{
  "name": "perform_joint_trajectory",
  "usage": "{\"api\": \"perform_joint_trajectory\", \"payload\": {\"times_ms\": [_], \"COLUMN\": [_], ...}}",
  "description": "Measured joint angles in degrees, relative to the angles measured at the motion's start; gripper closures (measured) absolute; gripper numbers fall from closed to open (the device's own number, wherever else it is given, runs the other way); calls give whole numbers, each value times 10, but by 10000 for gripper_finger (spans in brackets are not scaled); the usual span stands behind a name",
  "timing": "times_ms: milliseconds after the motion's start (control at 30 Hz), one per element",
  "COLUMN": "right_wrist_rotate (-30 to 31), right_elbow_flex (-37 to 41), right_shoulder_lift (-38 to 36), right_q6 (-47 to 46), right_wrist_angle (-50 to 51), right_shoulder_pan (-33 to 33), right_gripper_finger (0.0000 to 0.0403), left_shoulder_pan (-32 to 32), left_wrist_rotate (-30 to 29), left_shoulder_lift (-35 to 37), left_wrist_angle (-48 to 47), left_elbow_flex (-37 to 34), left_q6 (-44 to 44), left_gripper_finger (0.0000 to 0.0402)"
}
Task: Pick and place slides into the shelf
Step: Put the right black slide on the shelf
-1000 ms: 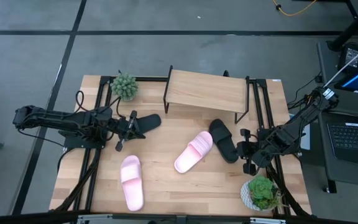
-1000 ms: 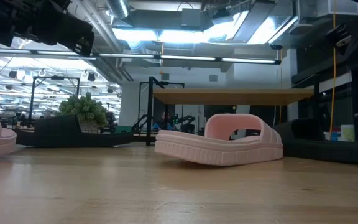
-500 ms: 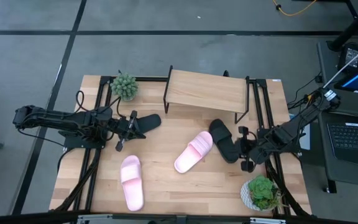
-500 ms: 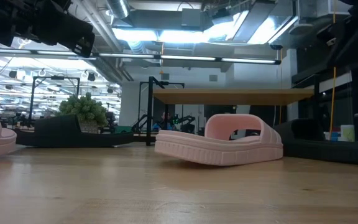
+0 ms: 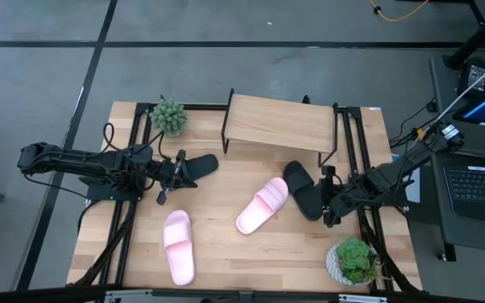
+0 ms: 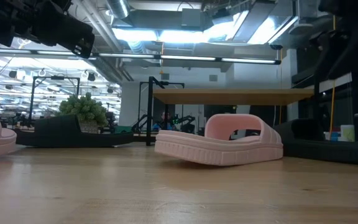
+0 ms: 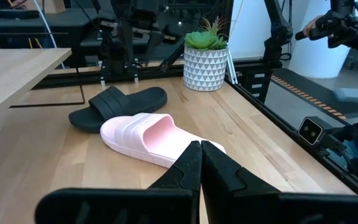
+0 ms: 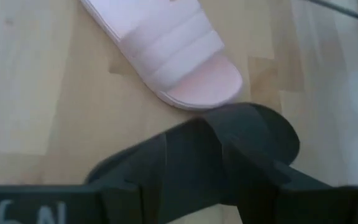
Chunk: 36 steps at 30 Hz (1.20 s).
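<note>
Right gripper (image 5: 328, 197) hovers, jaws part open, beside the black slide (image 5: 302, 188) just before the shelf (image 5: 278, 123); it looks light and rubbery, so take the strap. Left gripper (image 5: 179, 172) shut, waiting.

Looking down on the desk (image 5: 226, 252), the shelf (image 5: 278, 122) stands at the far edge, about centre, nothing on its top. A small plant (image 5: 168, 116) sits just left of it at the far-left corner, and a potted plant (image 5: 354, 261) sits at the near-right corner. One slide (image 5: 199, 165) lies left of centre, in front of the shelf's left end, with the left end effector (image 5: 165, 172) right beside it. A second slide (image 5: 303, 190) lies in front of the shelf's right end, and the right end effector (image 5: 330, 195) is just to its right. A third slide (image 5: 263, 205) lies mid-desk, its far end touching that one. The fourth slide (image 5: 178, 247) lies alone near the front, left of centre.
</note>
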<state>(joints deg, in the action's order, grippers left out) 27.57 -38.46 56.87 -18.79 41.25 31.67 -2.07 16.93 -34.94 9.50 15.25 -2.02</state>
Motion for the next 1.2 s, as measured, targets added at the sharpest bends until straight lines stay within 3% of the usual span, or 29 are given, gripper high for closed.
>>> {"api": "perform_joint_trajectory", "payload": {"times_ms": [433, 733, 1200], "right_wrist_rotate": [1, 35, 77], "right_elbow_flex": [0, 0, 0], "right_shoulder_lift": [84, 96, 189], "right_q6": [26, 26, 26], "right_wrist_angle": [-4, -12, -17], "right_shoulder_pan": [-12, -12, -47], "right_gripper_finger": [243, 243, 244], "left_shoulder_pan": [0, 0, 0], "left_wrist_rotate": [0, 0, 0], "left_shoulder_lift": [0, 0, 0], "left_wrist_angle": [-4, -11, -11], "left_elbow_flex": [0, 0, 0], "left_q6": [0, 0, -1], "left_gripper_finger": [402, 401, 402]}}
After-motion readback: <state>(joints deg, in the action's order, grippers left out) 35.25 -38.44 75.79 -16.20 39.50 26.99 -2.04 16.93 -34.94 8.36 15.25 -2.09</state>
